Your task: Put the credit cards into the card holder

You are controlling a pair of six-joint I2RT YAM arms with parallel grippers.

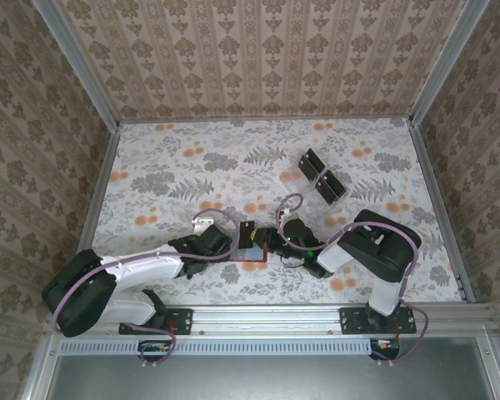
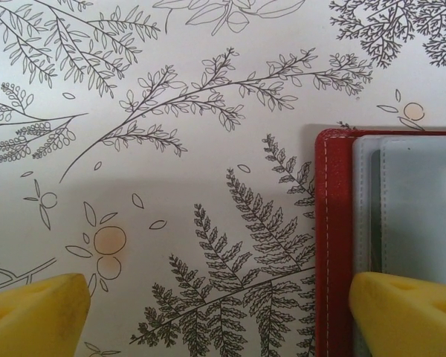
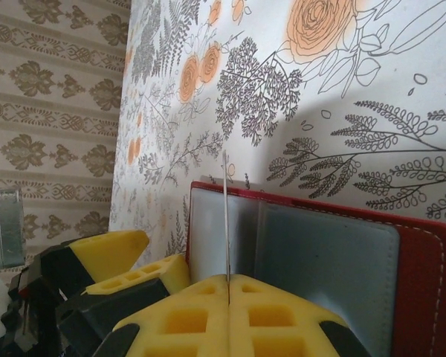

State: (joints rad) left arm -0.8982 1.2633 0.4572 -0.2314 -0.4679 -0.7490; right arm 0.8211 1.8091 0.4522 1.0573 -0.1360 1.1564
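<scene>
The flower-printed tabletop [image 1: 192,167] is carrying everything, and the left arm [image 1: 133,271] and right arm [image 1: 375,250] are both reaching inward to meet near its front middle. The left hand [image 2: 219,316] is hanging released, jaws spread wide, with one yellow finger [image 2: 37,312] over bare cloth and the other over the edge of the card holder [image 2: 334,245]; whether it is touching, I cannot tell. The right hand [image 3: 229,286] is clenching a single card [image 3: 226,216], which is held nearly flat and pointing left, above the holder's grey inner pockets. The card holder [image 1: 252,252] is lying open and flat between the two hands, inside facing up, its long axis running left to right and a red border facing the arm bases. The remaining credit cards [image 1: 322,177] are lying well apart, toward the far right, in a row slanting from upper left to lower right.
</scene>
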